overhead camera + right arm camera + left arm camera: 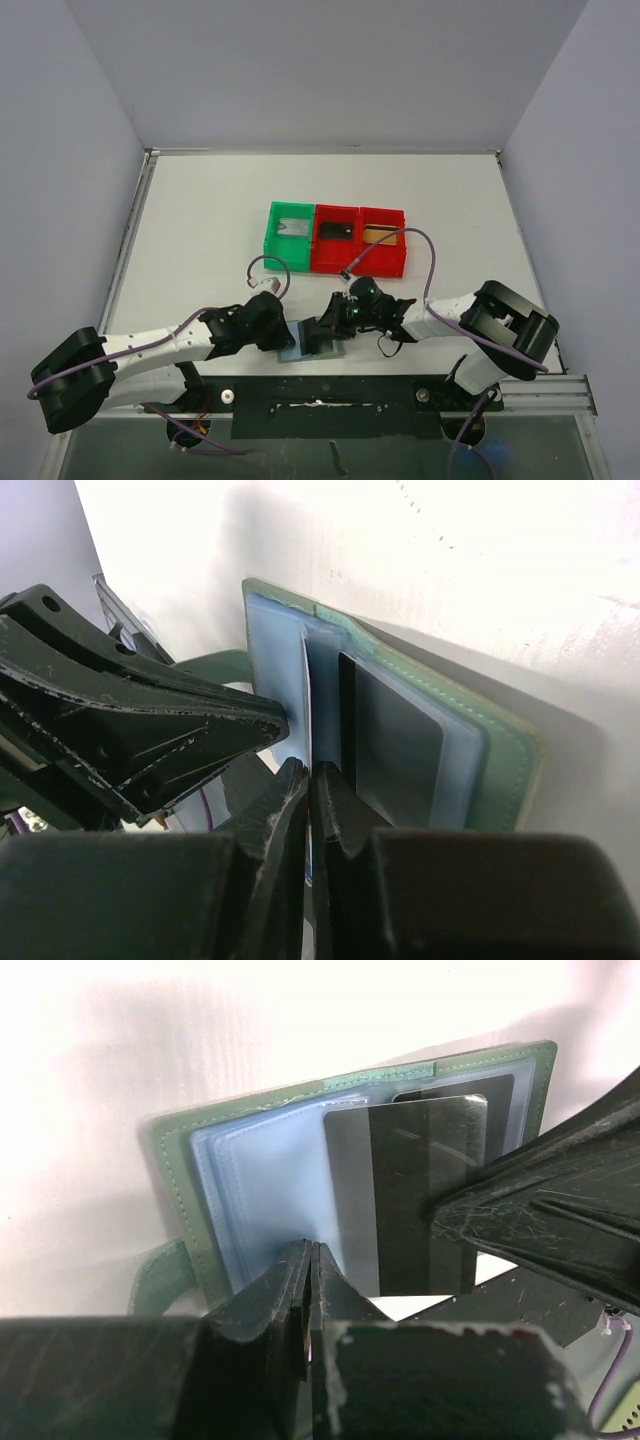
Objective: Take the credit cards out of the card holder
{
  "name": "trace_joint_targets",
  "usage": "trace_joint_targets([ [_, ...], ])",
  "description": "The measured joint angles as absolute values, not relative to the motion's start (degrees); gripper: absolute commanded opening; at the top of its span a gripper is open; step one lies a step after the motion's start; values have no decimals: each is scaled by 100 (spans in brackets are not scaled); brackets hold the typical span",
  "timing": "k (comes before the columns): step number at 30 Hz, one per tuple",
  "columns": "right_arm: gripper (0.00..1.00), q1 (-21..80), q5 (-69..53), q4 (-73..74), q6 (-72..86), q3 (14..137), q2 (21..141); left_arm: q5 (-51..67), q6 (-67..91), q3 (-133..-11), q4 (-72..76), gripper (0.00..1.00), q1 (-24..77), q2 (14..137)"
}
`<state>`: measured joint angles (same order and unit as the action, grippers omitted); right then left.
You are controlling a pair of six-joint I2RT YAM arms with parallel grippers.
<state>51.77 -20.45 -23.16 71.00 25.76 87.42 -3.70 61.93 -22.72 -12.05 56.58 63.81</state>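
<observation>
The card holder (337, 349) lies open near the table's front edge, between both grippers. Up close it shows a green stitched cover and pale blue sleeves (260, 1190), with a strap tab (160, 1275) at its left. My left gripper (312, 1255) is shut on the near edge of a blue sleeve; in the top view it (288, 335) is at the holder's left. My right gripper (310, 775) is shut on a thin dark credit card (306, 700), standing up out of its sleeve (420, 1200). A second dark card (395, 745) stays in a sleeve.
A green bin (290, 235) and two red bins (337, 240) (383, 240) stand in a row behind the holder, each with a small item inside. The arms' mounting rail (320, 400) runs along the near edge. Grey walls close the table on three sides.
</observation>
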Motion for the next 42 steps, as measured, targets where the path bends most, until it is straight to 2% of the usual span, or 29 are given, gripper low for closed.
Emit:
trace_joint_targets([
  [9, 1, 5175, -1841, -2027, 6576, 2508, 7741, -478, 6191, -2187, -1376, 0, 5658, 6130],
  [14, 0, 5393, -1282, -1820, 5909, 2473, 6947, -493, 6165, -2187, -1391, 0, 5658, 6064],
  [18, 0, 6088, -307, -1568, 5068, 2460, 6226, -576, 6082, -2193, -1522, 11, 5658, 5920],
  [20, 0, 6420, 148, -1531, 4560, 2432, 5892, -648, 6051, -2235, -1678, 24, 5658, 5804],
  [22, 0, 6652, 539, -1485, 4032, 2392, 5592, -738, 6001, -2318, -1841, 43, 5658, 5649],
  [24, 0, 6759, 1017, -1282, 3413, 2397, 5356, -812, 5878, -2443, -2023, 54, 5645, 5457],
  [26, 0, 6766, 1479, -867, 2816, 2491, 5277, -902, 5736, -2646, -2263, 62, 5575, 5258],
  [31, 0, 6632, 2464, -60, 1413, 2982, 5293, -821, 5103, -3238, -2724, 68, 4628, 4930],
  [36, 0, 5946, 2790, 447, 445, 3686, 5398, -482, 4344, -3610, -3089, 77, 3352, 4803],
  [39, 0, 5627, 2851, 596, -43, 4093, 5594, -266, 3900, -3815, -3271, 77, 2773, 4759],
  [42, 0, 5446, 2803, 600, -344, 4230, 5754, -134, 3592, -3852, -3249, 77, 2626, 4574],
])
